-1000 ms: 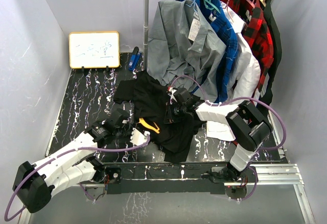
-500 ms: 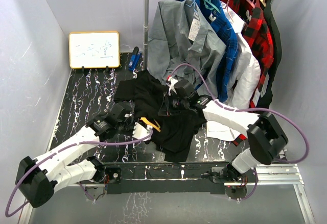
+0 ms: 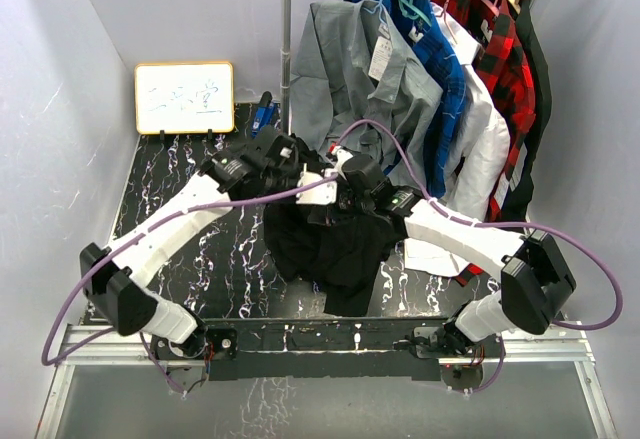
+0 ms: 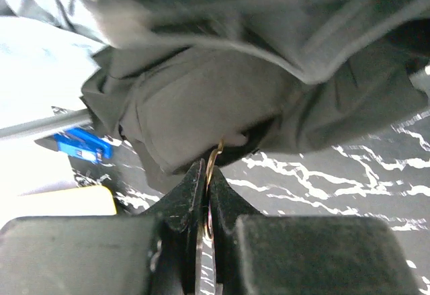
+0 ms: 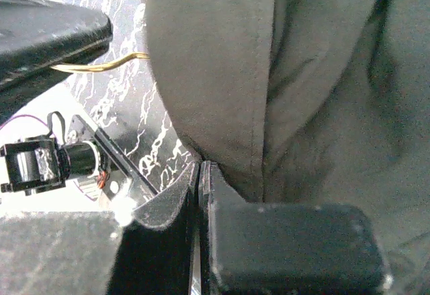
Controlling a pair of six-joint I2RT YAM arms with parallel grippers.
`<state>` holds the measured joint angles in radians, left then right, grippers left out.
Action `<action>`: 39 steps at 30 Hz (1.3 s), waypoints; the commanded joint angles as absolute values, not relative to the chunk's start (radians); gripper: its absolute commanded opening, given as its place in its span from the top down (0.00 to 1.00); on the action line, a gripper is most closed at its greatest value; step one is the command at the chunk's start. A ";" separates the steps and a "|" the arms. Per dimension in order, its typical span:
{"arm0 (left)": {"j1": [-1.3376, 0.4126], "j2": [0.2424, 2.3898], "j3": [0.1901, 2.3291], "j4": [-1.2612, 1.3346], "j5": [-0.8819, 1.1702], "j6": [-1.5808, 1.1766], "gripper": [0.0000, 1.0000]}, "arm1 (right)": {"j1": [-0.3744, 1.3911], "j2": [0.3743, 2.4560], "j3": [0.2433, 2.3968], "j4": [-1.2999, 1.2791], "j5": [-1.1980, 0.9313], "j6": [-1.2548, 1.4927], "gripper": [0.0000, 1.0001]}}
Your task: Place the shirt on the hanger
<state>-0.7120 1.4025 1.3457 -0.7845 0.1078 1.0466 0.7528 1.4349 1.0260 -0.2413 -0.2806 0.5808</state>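
Gripping the hanger (image 4: 213,155), the left fingers (image 4: 199,182) are squeezed narrow on its thin yellow wire. The wire runs up out of the tips and goes under the shirt (image 4: 201,107), which is bunched just above them. The rest of the hanger is hidden in fabric.

The right fingers (image 5: 193,189) are pressed together, tips at the bottom edge of a hanging shirt (image 5: 222,73) fold, and the fabric looks pinched between them. In the same view the hanger (image 5: 111,64) wire crosses from the dark left finger body at top left to the edge of the fold.

In the top view both arms meet at mid-desk. The shirt (image 3: 335,249) hangs as a dark clump from where they meet, its lower part spread toward the near side. It touches the desk (image 3: 170,199). The hanger is not visible here.

Room: bare desk lies left of the shirt, out to the whiteboard (image 3: 185,97) and blue tool (image 3: 263,115) at the far edge. A bare strip runs along the near edge on either side of the shirt's lower end. Behind and to the right it is crowded. The rack (image 3: 288,49) pole and grey shirt (image 3: 350,79) are just behind the fingers, with more hung clothes to the right.
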 commanded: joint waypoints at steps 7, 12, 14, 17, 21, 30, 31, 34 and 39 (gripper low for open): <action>-0.784 1.551 1.660 -0.832 0.163 0.954 0.99 | 0.759 1.409 1.238 -0.324 -0.124 0.557 0.97; -0.805 1.559 1.668 -0.797 0.148 0.953 1.00 | 0.758 1.369 1.290 -0.359 0.012 0.520 0.78; -0.810 1.562 1.683 -0.802 0.156 0.949 1.00 | 0.758 1.352 1.302 -0.380 0.090 0.501 0.74; -0.824 1.559 1.702 -0.837 0.178 0.950 1.00 | 0.758 1.335 1.321 -0.416 0.188 0.491 0.81; -0.830 1.530 1.664 -0.855 0.181 0.979 1.00 | 0.756 1.302 1.320 -0.412 0.242 0.494 0.86; -0.831 1.457 1.588 -0.853 0.187 1.018 1.00 | 0.753 1.299 1.274 -0.394 0.202 0.459 0.29; -0.831 1.448 1.589 -0.853 0.194 1.020 1.00 | 0.750 1.306 1.267 -0.388 0.187 0.460 0.29; -0.831 1.436 1.599 -0.864 0.207 1.022 1.00 | 0.735 1.330 1.251 -0.351 0.127 0.479 0.28; -0.831 1.430 1.598 -0.869 0.227 1.017 1.00 | 0.731 1.399 1.261 -0.289 0.032 0.491 0.26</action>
<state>-0.8299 1.4799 1.5848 -0.8623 0.1745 1.0134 0.7372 1.3552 1.2503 -0.3958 0.1226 0.4801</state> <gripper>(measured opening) 0.017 0.733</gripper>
